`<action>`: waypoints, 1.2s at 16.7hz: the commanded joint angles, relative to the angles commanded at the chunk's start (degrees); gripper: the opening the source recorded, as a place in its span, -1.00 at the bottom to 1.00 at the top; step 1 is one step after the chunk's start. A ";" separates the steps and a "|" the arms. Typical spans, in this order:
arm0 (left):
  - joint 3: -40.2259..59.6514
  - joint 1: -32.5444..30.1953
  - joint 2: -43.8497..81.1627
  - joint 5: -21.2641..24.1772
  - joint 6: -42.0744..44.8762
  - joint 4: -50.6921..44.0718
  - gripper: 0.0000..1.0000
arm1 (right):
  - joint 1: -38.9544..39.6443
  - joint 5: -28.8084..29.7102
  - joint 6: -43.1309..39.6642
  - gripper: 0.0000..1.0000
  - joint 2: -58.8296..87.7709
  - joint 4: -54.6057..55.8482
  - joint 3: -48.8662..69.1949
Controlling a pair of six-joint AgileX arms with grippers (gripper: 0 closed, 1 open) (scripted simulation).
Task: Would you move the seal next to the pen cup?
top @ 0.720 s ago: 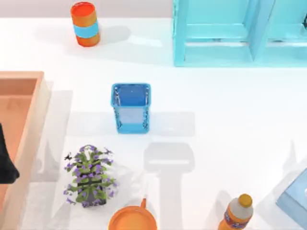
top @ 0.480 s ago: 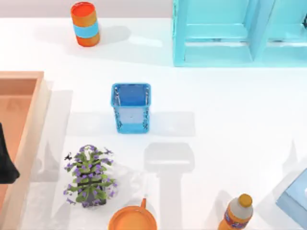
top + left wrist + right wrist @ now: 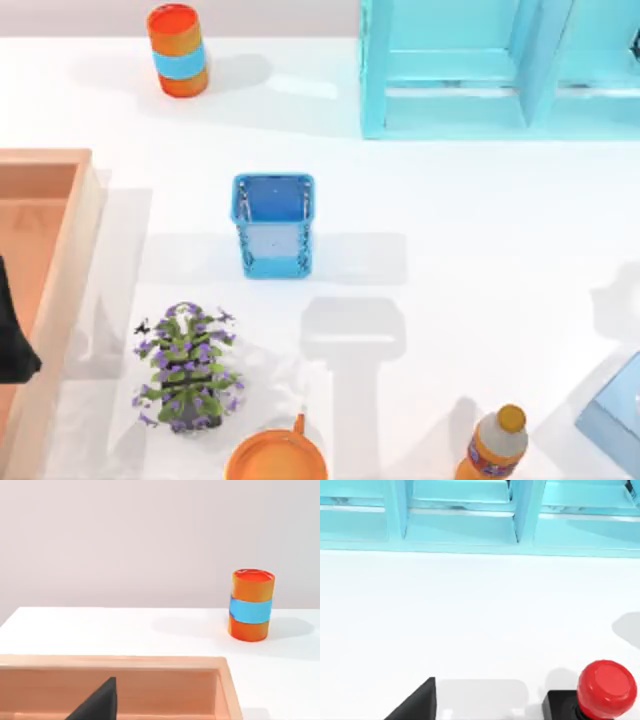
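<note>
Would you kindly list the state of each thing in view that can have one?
Blue translucent mesh-sided pen cup: upright mid-table, open top, nothing beside it.
Seal with black square base and red round knob: upright on the table, ungripped.
Orange cylinder with a light-blue band: upright near the table's far edge.
Orange bottle with a yellow cap: standing, capped.
Purple-flowered potted plant: upright.
Wooden tray: lying at the table's left.
</note>
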 joint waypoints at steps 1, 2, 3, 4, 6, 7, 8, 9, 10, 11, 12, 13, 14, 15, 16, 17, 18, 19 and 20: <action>0.00 0.00 0.00 0.00 0.00 0.00 1.00 | -0.78 -0.01 -0.75 1.00 5.77 -3.76 4.63; 0.00 0.00 0.00 0.00 0.00 0.00 1.00 | -1.57 -0.02 -1.51 1.00 11.63 -7.61 9.26; 0.00 0.00 0.00 0.00 0.00 0.00 1.00 | -2.37 -0.02 -2.28 1.00 17.43 -11.52 13.85; 0.00 0.00 0.00 0.00 0.00 0.00 1.00 | -3.17 -0.02 -3.06 1.00 23.06 -15.44 18.35; 0.00 0.00 0.00 0.00 0.00 0.00 1.00 | -4.75 0.01 -4.58 1.00 33.68 -23.15 27.10; 0.00 0.00 0.00 0.00 0.00 0.00 1.00 | -5.51 0.02 -5.32 1.00 38.69 -26.85 31.36; 0.00 0.00 0.00 0.00 0.00 0.00 1.00 | -6.24 0.03 -6.03 1.00 43.57 -30.38 35.55; 0.00 0.00 0.00 0.00 0.00 0.00 1.00 | -6.94 0.04 -6.70 1.00 48.32 -33.71 39.63; 0.00 0.00 0.00 0.00 0.00 0.00 1.00 | -7.60 0.03 -7.34 1.00 52.87 -36.83 43.55; 0.00 0.00 0.00 0.00 0.00 0.00 1.00 | -8.22 0.02 -7.94 1.00 57.11 -39.71 47.23; 0.00 0.00 0.00 0.00 0.00 0.00 1.00 | -8.79 0.01 -8.48 1.00 60.92 -42.35 50.62; 0.00 0.00 0.00 0.00 0.00 0.00 1.00 | -9.31 0.00 -8.98 1.00 64.27 -44.72 53.70; 0.00 0.00 0.00 0.00 0.00 0.00 1.00 | -9.77 -0.01 -9.42 1.00 67.20 -46.80 56.46; 0.00 0.00 0.00 0.00 0.00 0.00 1.00 | -10.17 -0.03 -9.80 1.00 69.75 -48.59 58.88; 0.00 0.00 0.00 0.00 0.00 0.00 1.00 | -10.49 -0.05 -10.11 1.00 71.91 -50.05 60.86; 0.00 0.00 0.00 0.00 0.00 0.00 1.00 | -10.74 -0.06 -10.36 1.00 73.54 -51.17 62.36; 0.00 0.00 0.00 0.00 0.00 0.00 1.00 | -10.90 -0.07 -10.52 1.00 74.60 -51.93 63.36; 0.00 0.00 0.00 0.00 0.00 0.00 1.00 | -10.98 -0.08 -10.60 1.00 75.13 -52.30 63.88; 0.00 0.00 0.00 0.00 0.00 0.00 1.00 | -10.98 -0.08 -10.60 1.00 75.13 -52.30 63.88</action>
